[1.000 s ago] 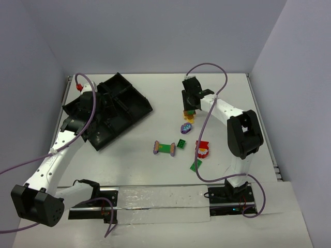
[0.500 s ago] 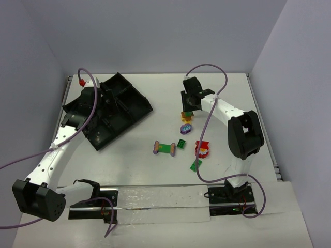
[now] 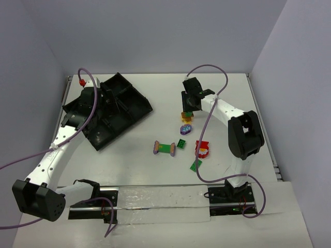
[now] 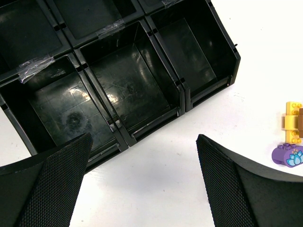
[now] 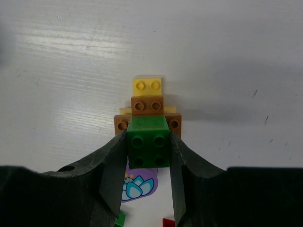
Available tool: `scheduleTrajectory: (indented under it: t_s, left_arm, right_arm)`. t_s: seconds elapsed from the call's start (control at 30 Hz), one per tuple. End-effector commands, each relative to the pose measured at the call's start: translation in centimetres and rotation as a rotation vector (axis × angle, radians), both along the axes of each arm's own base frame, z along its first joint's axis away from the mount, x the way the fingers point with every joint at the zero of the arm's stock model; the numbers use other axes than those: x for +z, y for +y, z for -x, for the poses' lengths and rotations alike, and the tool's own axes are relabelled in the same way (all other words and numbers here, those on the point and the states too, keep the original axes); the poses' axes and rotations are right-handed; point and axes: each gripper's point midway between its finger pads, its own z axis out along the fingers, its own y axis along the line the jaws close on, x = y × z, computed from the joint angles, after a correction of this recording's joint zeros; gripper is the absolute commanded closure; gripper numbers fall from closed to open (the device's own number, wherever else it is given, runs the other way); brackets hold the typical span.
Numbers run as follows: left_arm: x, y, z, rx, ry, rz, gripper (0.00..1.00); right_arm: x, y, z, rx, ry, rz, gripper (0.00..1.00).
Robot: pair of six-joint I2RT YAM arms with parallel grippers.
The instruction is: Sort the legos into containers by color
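Observation:
My right gripper (image 5: 148,151) is shut on a green brick (image 5: 148,148) that is stuck to a brown and yellow-orange brick stack (image 5: 147,105). In the top view this gripper (image 3: 188,110) is at the table's far middle, with the stack (image 3: 186,118) under it. I cannot tell whether the stack is lifted. A purple flower brick (image 3: 185,128) lies just nearer. My left gripper (image 4: 144,184) is open and empty above the near edge of the black divided tray (image 4: 180,85); its compartments in view hold nothing. In the top view the left gripper (image 3: 115,105) hangs over the tray (image 3: 139,103).
A green bar with purple ends (image 3: 164,148), a small green brick (image 3: 181,143), a red-and-white brick (image 3: 202,149) and a flat green plate (image 3: 195,165) lie mid-table. The tray sits at the far left. Walls close the far and side edges.
My left arm has shifted a little farther over the tray. My right gripper stays shut on the green brick in about the same place.

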Motion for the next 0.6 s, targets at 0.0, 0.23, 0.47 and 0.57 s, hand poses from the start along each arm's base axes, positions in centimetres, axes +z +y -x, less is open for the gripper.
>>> scheduleTrajectory:
  t_s: [0.0,0.23,0.47,0.57]
  left_arm:
    - [1.52,-0.49,-0.37,-0.008,-0.047,0.028,0.01]
    - [1.40,-0.50,-0.38,-0.007,-0.045,0.028,0.01]
    - [1.34,-0.49,-0.36,-0.008,-0.044,0.026,0.01]
    - [1.31,-0.47,-0.30,-0.008,-0.042,0.026,0.01]
  right_arm:
    - [0.57,-0.19,-0.40,-0.026,-0.028,-0.002,0.63]
    - [0.35,-0.31,-0.44,-0.029,-0.022,0.006,0.53]
    - [-0.05,-0.24,-0.35,-0.033,-0.012,0.006,0.47]
    - [-0.09,-0.26,-0.35,-0.037,-0.013,0.005,0.46]
